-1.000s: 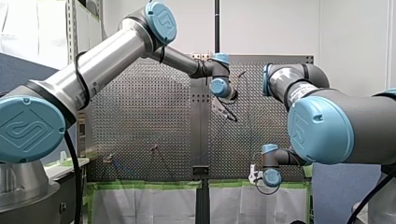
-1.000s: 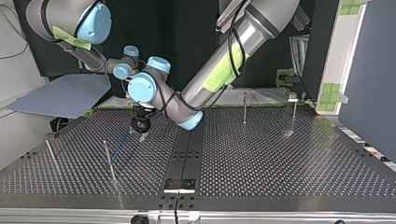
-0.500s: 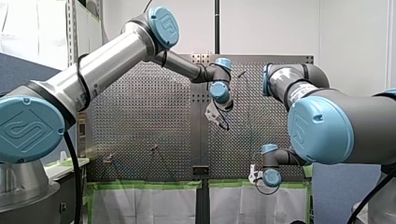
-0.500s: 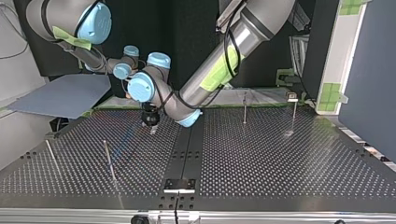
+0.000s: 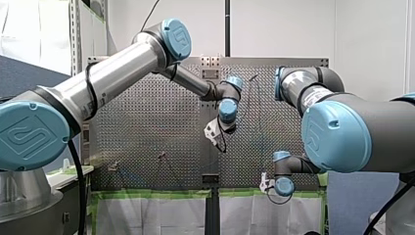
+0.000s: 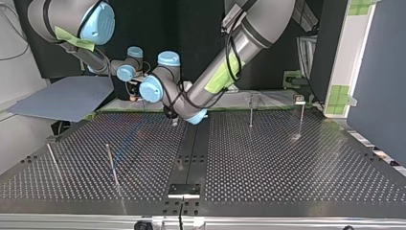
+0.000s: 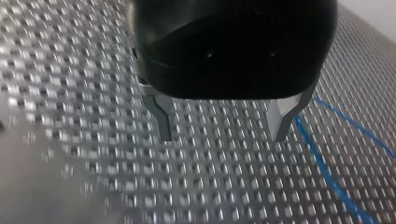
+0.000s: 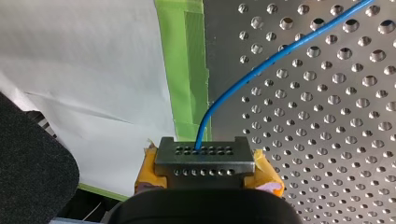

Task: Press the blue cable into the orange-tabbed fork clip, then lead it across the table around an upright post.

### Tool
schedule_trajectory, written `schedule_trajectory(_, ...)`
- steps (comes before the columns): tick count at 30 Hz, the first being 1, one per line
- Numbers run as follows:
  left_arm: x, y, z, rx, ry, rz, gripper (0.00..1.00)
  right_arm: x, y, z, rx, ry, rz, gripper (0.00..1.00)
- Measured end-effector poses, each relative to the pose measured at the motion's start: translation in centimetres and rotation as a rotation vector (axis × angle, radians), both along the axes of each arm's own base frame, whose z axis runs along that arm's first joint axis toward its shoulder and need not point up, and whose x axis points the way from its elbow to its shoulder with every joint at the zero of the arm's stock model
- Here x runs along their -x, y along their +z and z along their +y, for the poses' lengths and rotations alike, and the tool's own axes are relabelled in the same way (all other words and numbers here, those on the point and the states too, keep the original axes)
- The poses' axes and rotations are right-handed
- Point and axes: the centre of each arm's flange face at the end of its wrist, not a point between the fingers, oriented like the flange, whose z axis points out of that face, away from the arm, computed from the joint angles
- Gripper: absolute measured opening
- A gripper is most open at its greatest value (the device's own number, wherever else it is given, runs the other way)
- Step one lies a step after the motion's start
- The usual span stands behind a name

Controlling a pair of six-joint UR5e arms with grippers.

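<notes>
In the left wrist view my left gripper [image 7: 223, 137] hangs open over the perforated table, black with metal fingers and nothing between them. The blue cable [image 7: 322, 163] lies on the plate just beside one fingertip. In the top view this gripper [image 6: 173, 120] is near the table's middle, towards the far edge. My right gripper [image 8: 205, 170], with yellow pads, is shut at the table's taped edge. The blue cable [image 8: 261, 65] rises from a grey holed block [image 8: 204, 150] between its pads. In the front view the right gripper [image 5: 265, 183] sits low at the table's near edge.
Thin upright posts stand at the top view's left [image 6: 111, 165] [image 6: 52, 160] and at its far right [image 6: 251, 111]. Another post there carries a small clip [image 6: 299, 99]. Green tape [image 8: 187, 65] lines the table edge by the right gripper.
My left arm has drawn its open gripper away from the cable, rightwards and towards the far edge in the top view. The right arm has stayed still.
</notes>
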Motion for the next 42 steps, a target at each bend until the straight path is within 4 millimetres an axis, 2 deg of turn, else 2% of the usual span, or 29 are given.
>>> schedule_trajectory(5,-0.2,-1.7,1.3,-0.058,0.037,-0.012,1.0,-0.1,0.0,0.0,0.0,0.001,0.001,0.0)
schedule_trajectory(15,-2.8,-4.7,5.5,-0.128,0.069,-0.012,1.0,-0.2,0.0,0.1,0.001,0.002,0.005,0.0)
schedule_trajectory(18,-2.7,-5.7,6.3,-0.137,0.057,0.012,1.0,-0.2,0.0,0.1,0.0,0.001,0.007,0.0)
schedule_trajectory(23,-1.4,-7.3,7.0,-0.179,0.012,0.079,1.0,-0.2,0.0,0.1,0.0,0.001,0.01,0.0)
schedule_trajectory(27,-0.9,-7.2,7.2,-0.188,-0.02,0.109,1.0,-0.2,0.0,0.1,0.001,0.001,0.012,0.0)
schedule_trajectory(33,-0.7,-5.5,7.3,-0.175,-0.059,0.13,1.0,-0.2,0.0,0.1,0.001,0.002,0.013,0.0)
schedule_trajectory(42,0.8,-5.5,5.3,-0.09,-0.131,0.156,1.0,-0.4,0.0,0.2,0.001,0.005,0.014,0.0)
